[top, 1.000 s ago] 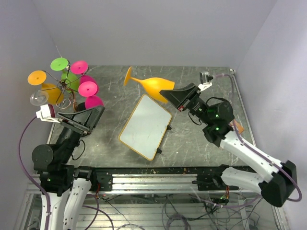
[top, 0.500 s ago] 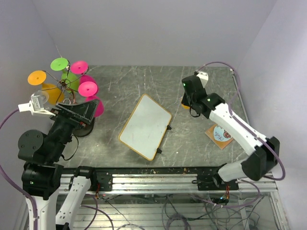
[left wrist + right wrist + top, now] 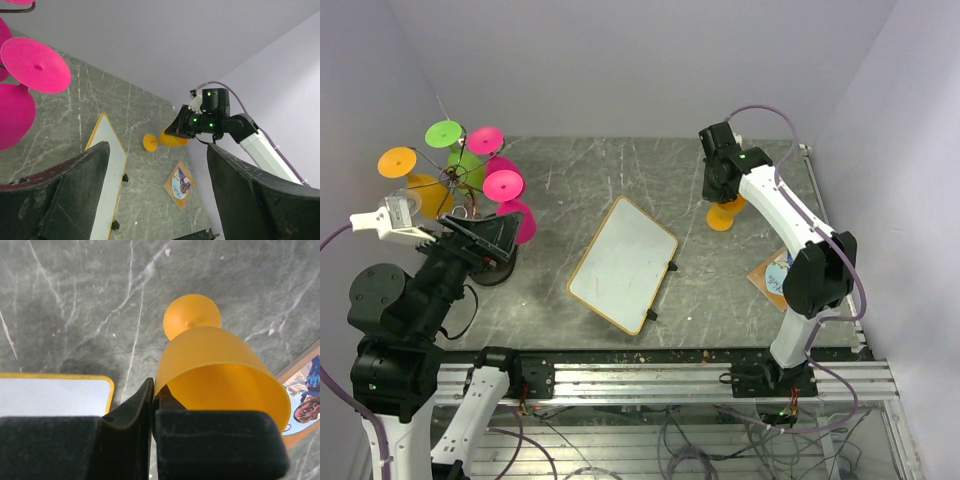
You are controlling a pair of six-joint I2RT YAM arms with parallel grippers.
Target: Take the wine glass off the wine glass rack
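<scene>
We have the right gripper [image 3: 152,405] pinching the orange wine glass [image 3: 220,365] by its rim at far right, well apart from the wine glass rack [image 3: 455,185] at far left, left gripper [image 3: 155,185] gaping, so we set the foot flat on the table [image 3: 620,170] before letting go.

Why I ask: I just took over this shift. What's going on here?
The right tool is shut on the rim of the orange wine glass, holding it tilted, foot down, at the far right of the table. The left tool is open beside the wine glass rack, where pink, green and orange glasses hang.
</scene>
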